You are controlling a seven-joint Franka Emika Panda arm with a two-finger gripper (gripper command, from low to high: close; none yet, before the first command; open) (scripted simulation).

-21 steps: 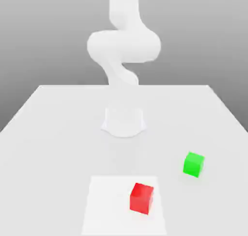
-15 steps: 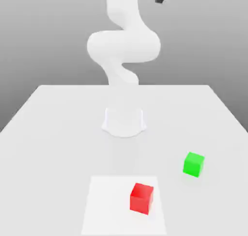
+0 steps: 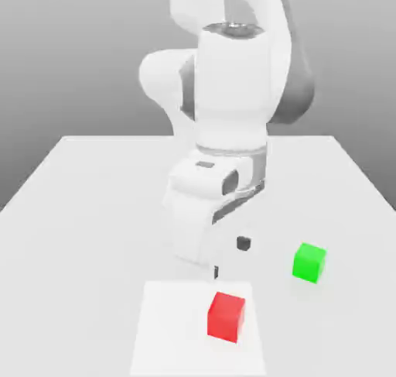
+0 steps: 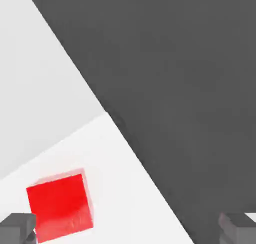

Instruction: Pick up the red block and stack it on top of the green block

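The red block rests on a lighter white square near the front of the table. The green block sits apart from it, further back and toward the exterior view's right. My gripper hangs low over the table just behind the red block, above it and not touching. Its two dark fingertips stand wide apart, so it is open and holds nothing. In the hand view the red block lies close to one fingertip, off the middle of the gripper.
The white table carries the arm's base at its middle back. The arm's bulky white links lean forward over the centre. In the hand view the table's edge runs diagonally, with dark floor beyond.
The arm has swung down and forward from high above the frame. The hand now hovers low just behind the red block. Neither block has moved.
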